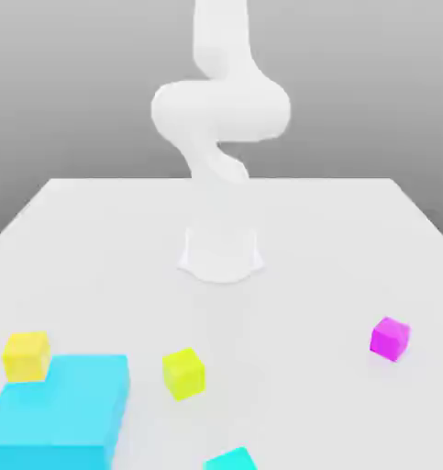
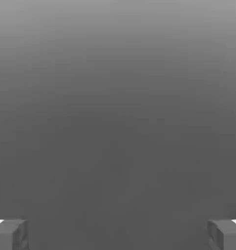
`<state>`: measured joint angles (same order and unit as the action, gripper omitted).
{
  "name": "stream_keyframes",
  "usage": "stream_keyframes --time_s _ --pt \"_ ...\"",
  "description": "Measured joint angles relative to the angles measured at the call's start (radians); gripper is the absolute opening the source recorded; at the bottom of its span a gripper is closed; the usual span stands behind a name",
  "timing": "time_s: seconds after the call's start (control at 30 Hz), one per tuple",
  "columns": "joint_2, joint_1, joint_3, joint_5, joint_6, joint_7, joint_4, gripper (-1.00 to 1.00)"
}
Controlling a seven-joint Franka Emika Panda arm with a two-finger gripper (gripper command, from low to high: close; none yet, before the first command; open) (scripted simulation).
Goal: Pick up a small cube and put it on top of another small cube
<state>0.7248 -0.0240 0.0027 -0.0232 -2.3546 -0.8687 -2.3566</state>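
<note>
the white table (image 1: 96,239) carries everything, and the white arm (image 1: 220,138) rises from its base near the middle of the table, twisting upward out of the exterior view. the big cyan block (image 1: 60,413) sits at the near corner on the exterior view's left, cut by the picture's edge. a second cyan piece (image 1: 232,459) peeks in at the near edge, mostly cut off. the magenta cube (image 1: 390,338) rests toward the exterior view's right side of the table, well apart from the others. the warm yellow cube (image 1: 26,355) stands at the far left corner of the big cyan block; whether on it or just behind it cannot be told. the small cube (image 1: 183,373), lime-yellow, sits flat on the table just beside the cyan block's right side, apart from it, turned so one vertical edge faces the camera; it has no long axis. the gripper (image 2: 118,234) is spread wide, holding and touching nothing, one fingertip (image 2: 10,234) at each side with plain grey background between them.
</note>
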Motion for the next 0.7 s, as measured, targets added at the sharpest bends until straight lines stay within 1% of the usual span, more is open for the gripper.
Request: stream_keyframes --time_s 0.2,0.47,0.6,0.7 --pt "-0.217 -0.065 0.024 -0.055 -0.153 -0.201 -0.154 0.0" --pt "-0.516 -0.152 0.07 -0.071 -0.364 -0.519 -0.363 0.0" --pt "-0.674 -0.197 0.071 -0.013 -0.478 -0.734 -0.472 0.0" --pt "-0.783 -0.195 0.049 0.048 -0.563 -0.83 -0.495 0.0"
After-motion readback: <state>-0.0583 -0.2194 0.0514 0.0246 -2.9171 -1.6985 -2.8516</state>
